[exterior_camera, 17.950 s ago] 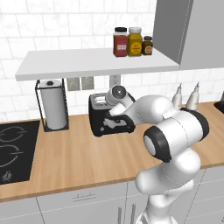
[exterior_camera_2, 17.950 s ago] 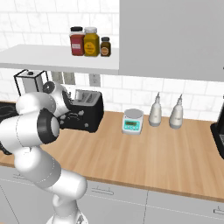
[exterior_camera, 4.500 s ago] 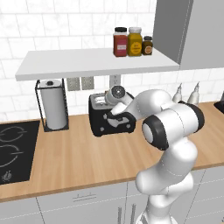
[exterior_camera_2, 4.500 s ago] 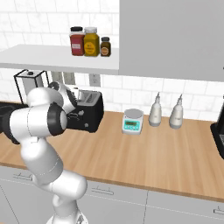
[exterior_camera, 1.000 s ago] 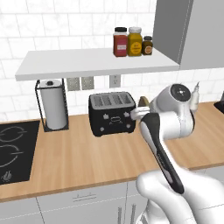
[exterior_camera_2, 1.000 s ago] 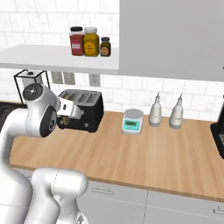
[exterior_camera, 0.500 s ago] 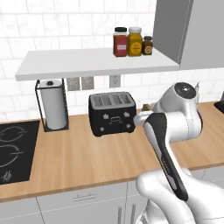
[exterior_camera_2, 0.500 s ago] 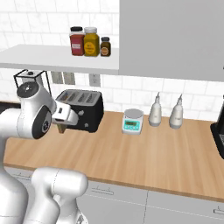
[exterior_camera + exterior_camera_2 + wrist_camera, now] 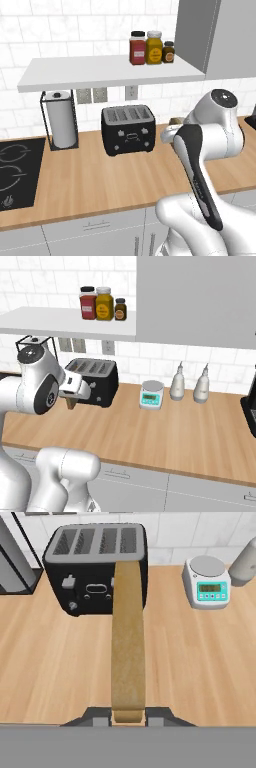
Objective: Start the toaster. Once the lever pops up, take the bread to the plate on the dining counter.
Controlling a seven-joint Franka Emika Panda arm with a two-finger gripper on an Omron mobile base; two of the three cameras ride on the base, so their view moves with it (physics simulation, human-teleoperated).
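The glossy black toaster (image 9: 127,130) (image 9: 97,381) (image 9: 95,562) stands on the wood counter against the tiled wall, its slots looking empty in the hand view. My gripper (image 9: 127,716) (image 9: 71,398) hangs in front of the toaster and a little to its right, shut on the bread (image 9: 127,642) (image 9: 71,402). The tan slice is seen edge-on in the hand view, reaching out from between the fingertips toward the toaster's front. The plate and the dining counter are out of view.
A paper towel roll (image 9: 62,120) and a black stovetop (image 9: 15,170) lie left of the toaster. To its right are a kitchen scale (image 9: 151,394) (image 9: 207,577), two bottles (image 9: 177,381), and a black coffee machine (image 9: 250,411). Jars (image 9: 150,47) stand on the shelf above.
The hand, still gripping the bread, has drawn slightly back from the toaster's front. The toaster has not moved.
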